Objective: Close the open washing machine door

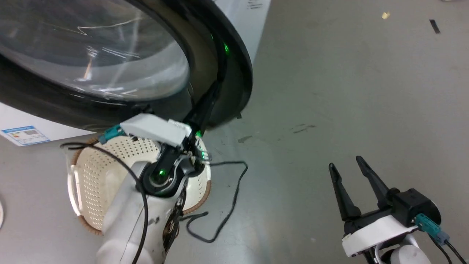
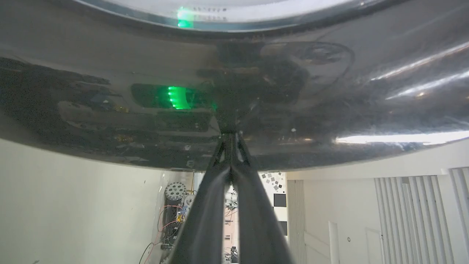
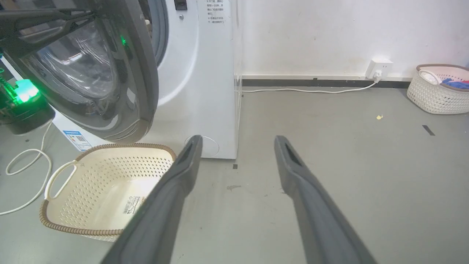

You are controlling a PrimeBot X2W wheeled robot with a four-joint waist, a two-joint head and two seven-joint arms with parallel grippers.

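The washing machine door [image 1: 91,55], a black-rimmed round door with a bulging clear glass window, stands swung open from the white washing machine [image 3: 205,80]. My left gripper [image 1: 216,90] is shut with nothing in it. In the left wrist view its joined fingertips [image 2: 230,141] press against the door's glossy black rim [image 2: 234,91]. My right gripper [image 1: 348,165] hangs open over bare floor, well to the right of the door. In its own view the two fingers [image 3: 183,165] stand wide apart, pointing toward the machine's lower front corner.
A cream perforated basket [image 3: 106,183] lies on the floor under the open door [image 3: 110,73], beneath my left forearm [image 1: 128,212]. A black cable [image 1: 231,205] trails beside it. Another basket [image 3: 439,90] with clothes stands by the wall at far right, past a wall socket [image 3: 379,68].
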